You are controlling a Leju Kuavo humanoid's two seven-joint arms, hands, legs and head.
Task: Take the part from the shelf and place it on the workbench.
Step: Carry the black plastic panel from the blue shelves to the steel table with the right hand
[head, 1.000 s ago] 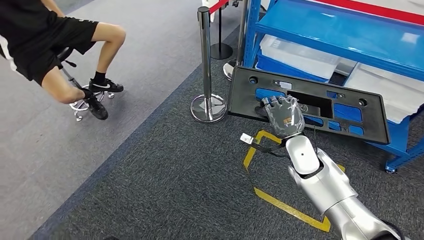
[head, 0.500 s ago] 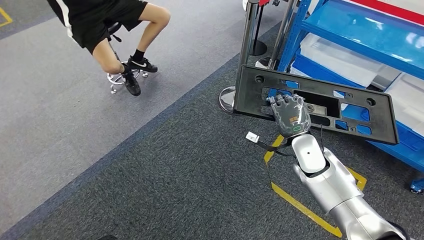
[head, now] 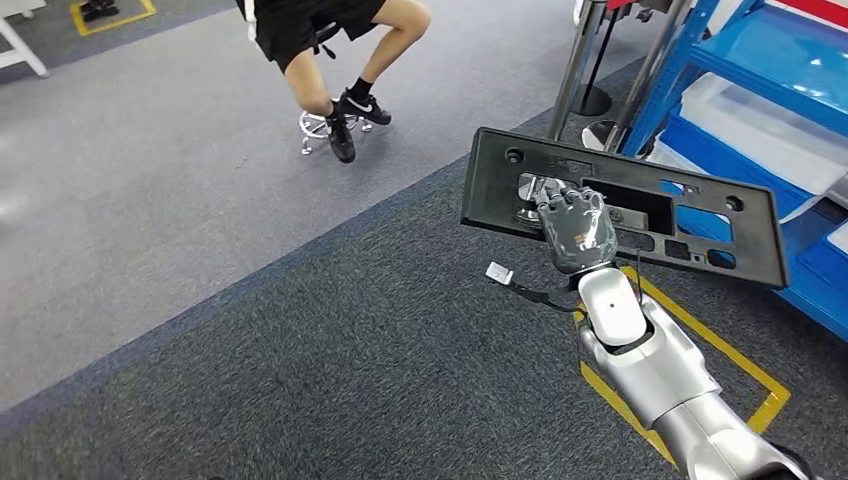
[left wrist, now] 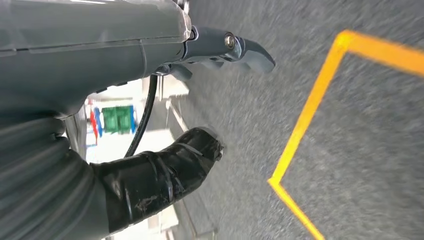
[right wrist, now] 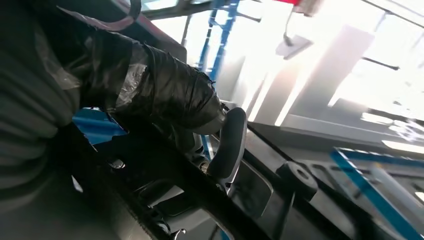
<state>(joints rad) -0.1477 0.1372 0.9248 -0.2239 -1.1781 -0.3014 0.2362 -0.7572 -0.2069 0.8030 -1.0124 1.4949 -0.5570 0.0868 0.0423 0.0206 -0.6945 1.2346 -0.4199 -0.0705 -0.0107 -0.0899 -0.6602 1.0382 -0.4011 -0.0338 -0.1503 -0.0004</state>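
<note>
Holding black plastic panel clear of blue shelf rack w/ white bins, right hand grips it; camera swung since. Left hand holds nothing, fingers apart.

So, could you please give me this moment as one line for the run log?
phase: carrying | right hand: grips black part, clear of blue shelf | left hand: holds nothing | workbench: unseen | person seated

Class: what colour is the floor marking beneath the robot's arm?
Yellow floor marking, clearest in the head view.
</note>
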